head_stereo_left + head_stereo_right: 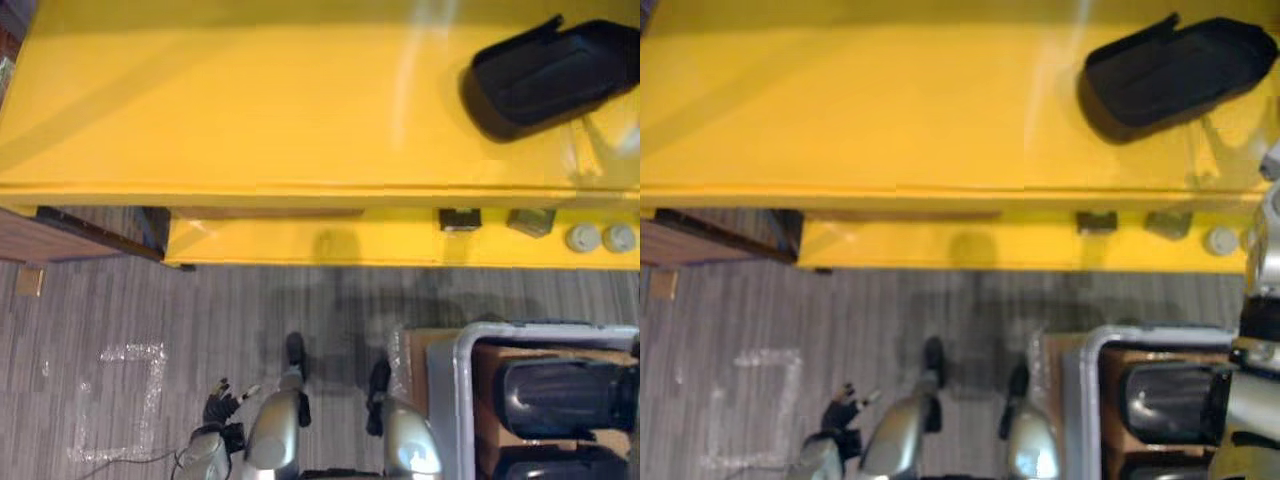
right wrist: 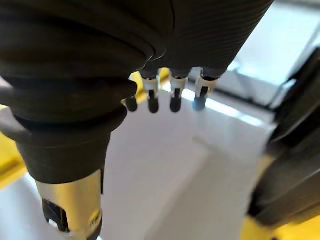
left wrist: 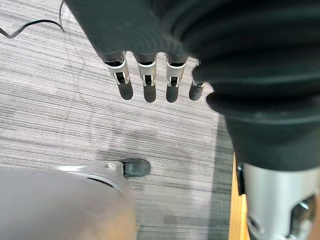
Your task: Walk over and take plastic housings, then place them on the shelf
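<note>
Yellow shelf (image 1: pixel 250 110) carries one black housing (image 1: pixel 550 75), back from its front edge.

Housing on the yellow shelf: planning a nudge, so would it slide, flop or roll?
Probably stiff: the housing has a moulded shell shape. It likely slides easily, since the shelf looks glossy. Unlikely to roll, lying flat.

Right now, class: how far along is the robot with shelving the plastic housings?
Done: one black housing lies on the yellow shelf. In hand: nothing; the left hand and right hand are open and empty. Left: at least two housings sit in the grey bin.
</note>
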You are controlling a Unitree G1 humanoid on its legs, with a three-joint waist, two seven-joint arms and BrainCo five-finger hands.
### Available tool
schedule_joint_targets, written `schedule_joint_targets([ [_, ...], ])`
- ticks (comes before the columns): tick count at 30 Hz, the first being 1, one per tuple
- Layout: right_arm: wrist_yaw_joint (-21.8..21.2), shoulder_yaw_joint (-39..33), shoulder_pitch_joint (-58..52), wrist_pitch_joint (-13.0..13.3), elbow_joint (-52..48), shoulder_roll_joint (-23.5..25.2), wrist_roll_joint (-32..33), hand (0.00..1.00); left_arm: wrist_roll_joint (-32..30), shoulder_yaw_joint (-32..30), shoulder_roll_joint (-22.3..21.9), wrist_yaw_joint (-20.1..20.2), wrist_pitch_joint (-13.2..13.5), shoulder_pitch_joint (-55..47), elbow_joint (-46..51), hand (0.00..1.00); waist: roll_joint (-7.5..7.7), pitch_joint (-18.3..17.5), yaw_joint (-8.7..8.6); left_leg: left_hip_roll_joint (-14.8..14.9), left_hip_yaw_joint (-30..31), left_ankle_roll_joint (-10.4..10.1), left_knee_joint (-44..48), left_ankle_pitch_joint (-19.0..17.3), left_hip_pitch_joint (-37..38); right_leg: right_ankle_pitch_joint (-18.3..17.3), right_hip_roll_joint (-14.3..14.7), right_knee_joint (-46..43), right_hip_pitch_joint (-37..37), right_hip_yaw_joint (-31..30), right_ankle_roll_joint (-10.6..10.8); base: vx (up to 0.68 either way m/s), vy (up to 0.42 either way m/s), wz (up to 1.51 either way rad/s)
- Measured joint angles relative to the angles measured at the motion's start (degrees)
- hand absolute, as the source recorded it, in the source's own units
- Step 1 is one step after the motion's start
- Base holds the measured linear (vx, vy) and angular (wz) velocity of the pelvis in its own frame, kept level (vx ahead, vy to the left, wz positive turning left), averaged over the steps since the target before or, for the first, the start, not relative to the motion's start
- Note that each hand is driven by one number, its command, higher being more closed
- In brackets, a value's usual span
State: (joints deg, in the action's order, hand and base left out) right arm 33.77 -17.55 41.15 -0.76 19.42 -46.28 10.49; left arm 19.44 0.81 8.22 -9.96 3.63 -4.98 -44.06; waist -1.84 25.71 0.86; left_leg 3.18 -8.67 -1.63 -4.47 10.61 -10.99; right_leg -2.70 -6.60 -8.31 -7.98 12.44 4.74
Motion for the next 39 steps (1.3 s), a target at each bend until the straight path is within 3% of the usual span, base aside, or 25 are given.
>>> schedule_joint_targets([
  [5, -4.1, -2.1, -1.0, -0.4, 0.1, 1.7, 6.5, 0.00, 0.6, -0.2, 0.0, -0.6, 0.1, 0.0, -0.9, 0.00, 0.00, 0.0, -0.07, 0.1, 0.0, 0.0, 0.0, 0.0, 0.0, 0.3, 0.1, -0.1, 0.0, -0.2, -0.1, 0.00, -0.003, -0.01],
  [8, -9.5, -1.9, -0.6, -0.3, 1.8, 1.8, 7.4, 0.00, 0.6, -0.8, 0.0, -0.6, 0.2, 0.0, -1.8, 0.00, 0.02, 0.0, 0.14, 0.1, 0.0, 0.0, 0.0, 0.0, 0.0, 0.3, 0.1, -0.1, 0.0, -0.2, -0.1, 0.00, 0.000, 0.00],
  [14, -18.6, 0.4, 3.6, -0.5, 9.1, 1.7, 16.3, 0.00, 0.6, -0.8, 0.0, -0.7, 0.2, 0.0, -2.0, 0.00, 0.03, 0.0, 0.11, 0.0, 0.1, 0.0, 0.0, 0.0, 0.1, 0.3, 0.1, -0.2, 0.0, -0.2, -0.1, 0.00, 0.000, 0.00],
  [17, -22.5, 2.2, 5.8, -2.0, 12.7, 1.7, 20.7, 0.00, 0.6, -0.8, 0.0, -0.7, 0.0, 0.0, -2.0, 0.00, 0.03, 0.0, 0.24, -0.1, 0.1, 0.0, 0.0, 0.0, 0.2, 0.3, -0.1, -0.4, 0.0, -0.1, -0.1, 0.00, 0.000, 0.00],
  [27, -24.1, 4.7, 10.2, -3.6, 21.5, 1.6, 24.7, 0.00, 0.9, -0.6, -0.2, -0.8, 0.0, 0.0, -2.1, 0.00, -0.35, 0.2, 1.61, -0.3, 0.2, 0.0, 0.0, 0.0, 0.7, -0.6, -0.5, -2.1, 0.0, 0.0, 0.0, 0.00, 0.000, 0.00],
  [39, -18.7, 5.6, 15.9, -4.0, 25.1, 1.4, 24.7, 0.00, 1.3, 0.0, -1.2, -0.8, 0.0, 0.1, -2.1, 0.00, -2.10, 1.1, 3.04, -0.7, 0.4, 0.0, 0.0, 0.0, 0.2, -2.8, -1.5, -6.0, -2.2, 0.1, 0.1, 0.00, -0.002, 0.01],
])
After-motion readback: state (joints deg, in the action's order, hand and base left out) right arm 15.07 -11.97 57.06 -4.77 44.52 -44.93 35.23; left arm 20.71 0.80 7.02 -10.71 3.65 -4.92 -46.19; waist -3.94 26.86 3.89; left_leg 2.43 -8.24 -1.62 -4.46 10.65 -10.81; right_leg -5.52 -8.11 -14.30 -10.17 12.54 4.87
